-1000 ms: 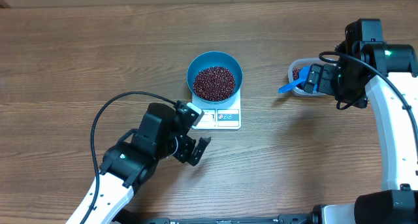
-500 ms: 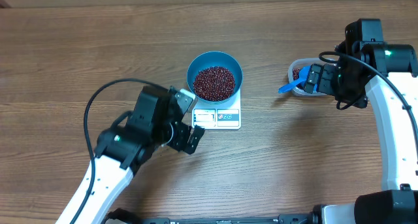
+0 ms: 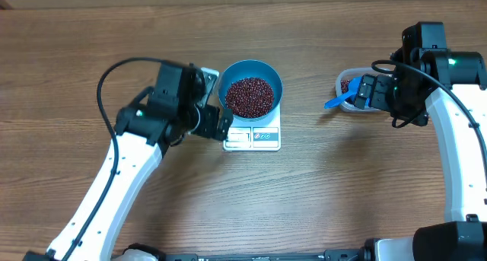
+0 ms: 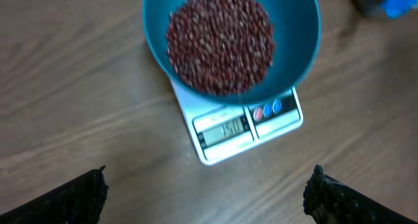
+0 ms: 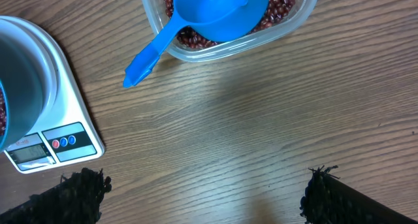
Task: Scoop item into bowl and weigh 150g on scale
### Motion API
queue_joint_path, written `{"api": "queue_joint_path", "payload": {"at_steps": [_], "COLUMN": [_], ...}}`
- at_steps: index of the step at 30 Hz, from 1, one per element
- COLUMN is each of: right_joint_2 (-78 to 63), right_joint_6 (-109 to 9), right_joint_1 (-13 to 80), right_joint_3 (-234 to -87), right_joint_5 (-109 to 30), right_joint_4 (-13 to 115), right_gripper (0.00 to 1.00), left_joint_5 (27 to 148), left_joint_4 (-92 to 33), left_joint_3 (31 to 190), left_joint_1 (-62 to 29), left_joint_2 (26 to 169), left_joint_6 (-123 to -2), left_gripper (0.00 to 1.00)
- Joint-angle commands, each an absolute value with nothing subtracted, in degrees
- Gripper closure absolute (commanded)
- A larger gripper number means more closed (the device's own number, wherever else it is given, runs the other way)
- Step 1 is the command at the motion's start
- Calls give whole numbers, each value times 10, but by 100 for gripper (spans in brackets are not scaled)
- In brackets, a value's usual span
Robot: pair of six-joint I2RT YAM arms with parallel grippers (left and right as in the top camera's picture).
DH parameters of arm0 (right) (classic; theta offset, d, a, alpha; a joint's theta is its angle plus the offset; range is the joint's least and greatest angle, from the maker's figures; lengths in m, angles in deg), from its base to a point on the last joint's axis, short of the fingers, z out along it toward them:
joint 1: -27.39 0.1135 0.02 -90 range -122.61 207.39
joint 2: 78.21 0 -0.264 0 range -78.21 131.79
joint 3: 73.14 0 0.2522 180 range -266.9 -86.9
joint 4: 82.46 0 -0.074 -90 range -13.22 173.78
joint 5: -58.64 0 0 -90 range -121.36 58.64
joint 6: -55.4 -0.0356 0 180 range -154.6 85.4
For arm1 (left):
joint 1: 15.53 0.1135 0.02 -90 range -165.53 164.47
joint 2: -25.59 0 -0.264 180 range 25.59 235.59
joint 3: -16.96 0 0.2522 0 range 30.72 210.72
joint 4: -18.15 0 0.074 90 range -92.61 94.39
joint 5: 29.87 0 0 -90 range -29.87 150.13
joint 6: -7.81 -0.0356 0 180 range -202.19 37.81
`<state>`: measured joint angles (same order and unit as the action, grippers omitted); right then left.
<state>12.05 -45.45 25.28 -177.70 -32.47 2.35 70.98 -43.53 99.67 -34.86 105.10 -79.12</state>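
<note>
Left gripper [image 4: 206, 191] hangs wide open and empty just beside the scale [image 4: 217, 155]. The bowl [image 4: 295, 51] sits on the scale, holding the beans [image 4: 219, 41]. Right gripper [image 5: 206, 185] is also wide open and empty, near the tub [image 5: 305, 8], where the scoop [image 5: 225, 12] lies.

Digits on the scale [image 4: 251, 129] display blurred, illegible

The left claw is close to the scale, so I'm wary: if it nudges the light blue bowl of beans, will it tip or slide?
Likely slides, not tips: the round light blue bowl holds a low heap of small red-brown beans, so it should be bottom-heavy. It looks as wide as the flat white scale, so a shove could push it off.
</note>
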Motion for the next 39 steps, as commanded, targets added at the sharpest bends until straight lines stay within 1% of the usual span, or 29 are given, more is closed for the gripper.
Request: {"api": "queue_joint_path", "payload": {"at_steps": [1, 7, 12, 20, 24, 39], "right_joint_2": [115, 115, 115, 115, 115, 115], "right_joint_6": [-446, -446, -446, -446, -446, -446], "right_joint_1": [254, 254, 254, 254, 254, 254], "right_joint_3": [-1789, -1789, -1789, -1789, -1789, -1789], "right_joint_5": [-325, -326, -326, -326, -325, -326], "right_joint_4": [27, 27, 27, 27, 27, 27], "right_gripper": [0, 0, 0, 0, 0, 0], "left_joint_5": [698, 685, 685, 687, 690, 691], "left_joint_4": [-434, -434, -408, -360, -356, -354], "left_joint_3": [1049, 1092, 1120, 1127, 1127, 1127], "left_joint_1": [-338, -338, -338, -338, -338, -338], "left_joint_2": [1084, 1112, 1126, 1126, 1123, 1005], "left_joint_6": [-797, -810, -848, -870, -874, -942], "left_gripper": [0, 0, 0, 0, 0, 0]}}
